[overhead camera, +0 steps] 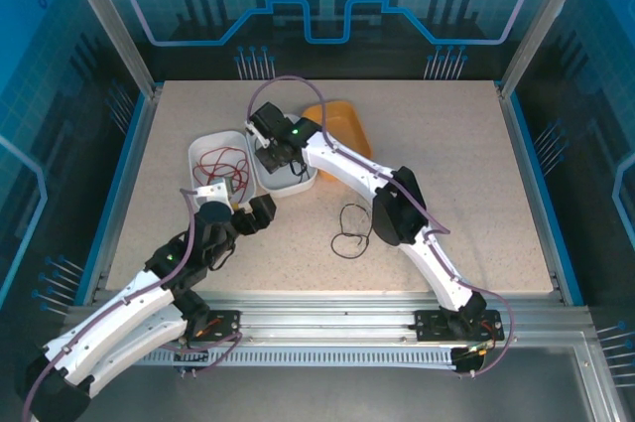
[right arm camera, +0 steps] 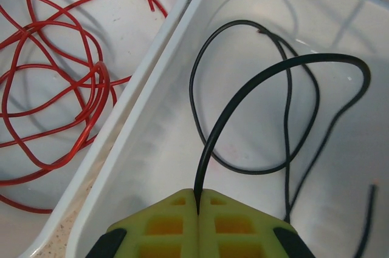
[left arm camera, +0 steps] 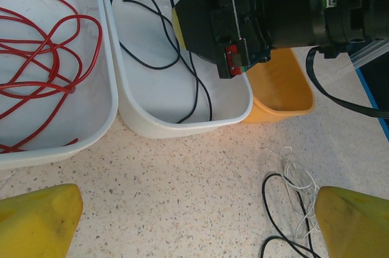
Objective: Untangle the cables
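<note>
Red cables point(left arm camera: 42, 57) lie coiled in the left white tray point(overhead camera: 203, 144). A black cable point(right arm camera: 273, 70) loops inside the right white tray point(right arm camera: 152, 167), and my right gripper point(right arm camera: 199, 200) is shut on one end of it, well above the tray floor. From above, the right gripper point(overhead camera: 273, 159) hangs over that tray. A loose tangle of black and whitish cables point(left arm camera: 295, 200) rests on the table right of the trays. My left gripper point(left arm camera: 194, 227) stands open over bare table in front of the trays, its yellow fingertips point(left arm camera: 36, 221) wide apart with nothing between them.
An orange bin point(overhead camera: 342, 124) stands behind and right of the trays, touching the right one. The tangle point(overhead camera: 349, 233) sits beside the right arm's elbow point(overhead camera: 392, 213). Metal rails border the table point(overhead camera: 466, 164).
</note>
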Motion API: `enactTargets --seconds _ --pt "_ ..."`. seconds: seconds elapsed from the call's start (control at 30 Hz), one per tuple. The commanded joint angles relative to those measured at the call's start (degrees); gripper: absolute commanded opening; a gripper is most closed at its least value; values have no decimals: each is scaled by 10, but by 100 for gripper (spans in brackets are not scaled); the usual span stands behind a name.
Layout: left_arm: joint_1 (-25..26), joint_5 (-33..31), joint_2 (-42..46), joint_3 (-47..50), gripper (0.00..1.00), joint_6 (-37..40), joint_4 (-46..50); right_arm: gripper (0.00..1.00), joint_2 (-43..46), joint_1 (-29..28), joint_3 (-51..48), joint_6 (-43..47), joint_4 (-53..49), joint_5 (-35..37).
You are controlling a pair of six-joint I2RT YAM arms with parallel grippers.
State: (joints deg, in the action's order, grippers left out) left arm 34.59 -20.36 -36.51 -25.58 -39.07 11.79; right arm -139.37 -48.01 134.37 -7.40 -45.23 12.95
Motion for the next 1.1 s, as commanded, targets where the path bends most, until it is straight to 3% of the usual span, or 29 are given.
enactTargets --seconds 0.0,0.33,0.67,0.9,1.07 --pt "-6 -10 7 9 99 -13 4 1 -16 -13 19 -12 -6 -20" --pt "-7 -8 8 11 99 -15 1 6 -36 -14 21 -17 -19 -23" --pt "-9 -8 8 10 99 -14 1 27 -27 -11 7 -14 -26 -12" --pt "-10 -7 8 10 99 -11 0 28 8 -10 -2 -12 -25 -6" --pt "-11 -7 8 11 99 -7 -1 30 58 -4 -60 -27 3 -8"
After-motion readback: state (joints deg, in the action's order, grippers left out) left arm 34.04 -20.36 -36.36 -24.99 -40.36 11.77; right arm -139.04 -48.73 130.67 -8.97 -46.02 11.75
